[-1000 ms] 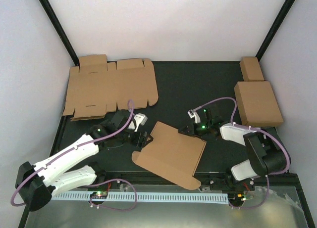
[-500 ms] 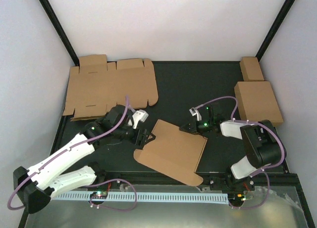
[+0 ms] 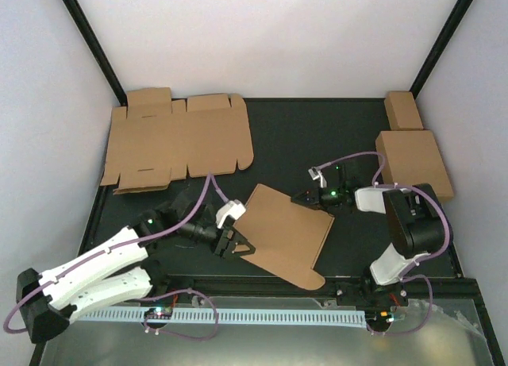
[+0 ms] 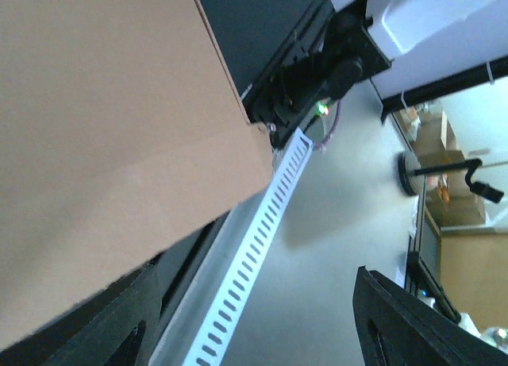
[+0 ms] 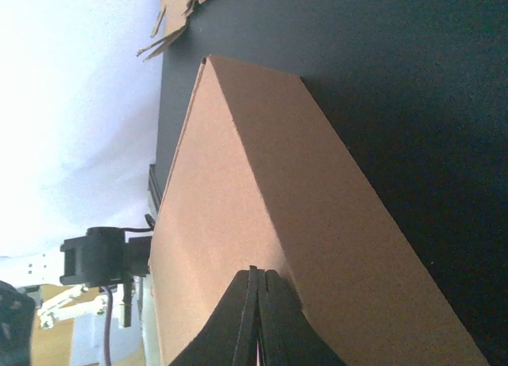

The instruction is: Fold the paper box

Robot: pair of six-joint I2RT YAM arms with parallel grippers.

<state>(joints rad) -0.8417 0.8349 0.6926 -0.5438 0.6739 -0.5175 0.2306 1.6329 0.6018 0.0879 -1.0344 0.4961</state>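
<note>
The paper box (image 3: 284,235) is a brown cardboard sheet, partly folded, lying tilted in the middle of the black mat. My left gripper (image 3: 236,246) is open at its near left edge. In the left wrist view the cardboard (image 4: 103,128) fills the upper left, and one finger (image 4: 119,322) sits just below its edge with the gripper (image 4: 254,330) holding nothing. My right gripper (image 3: 306,198) is at the box's far edge. In the right wrist view the gripper (image 5: 258,283) is shut against the cardboard (image 5: 238,191).
A flat die-cut cardboard sheet (image 3: 175,140) lies at the back left. A folded brown box (image 3: 413,163) and a smaller oblong box (image 3: 403,109) sit at the right. A white slotted rail (image 3: 262,316) runs along the near table edge.
My left gripper has moved right and nearer, to the box's left edge. The rounded left flap no longer lies flat. The right gripper has shifted slightly right and further back with the box's far edge.
</note>
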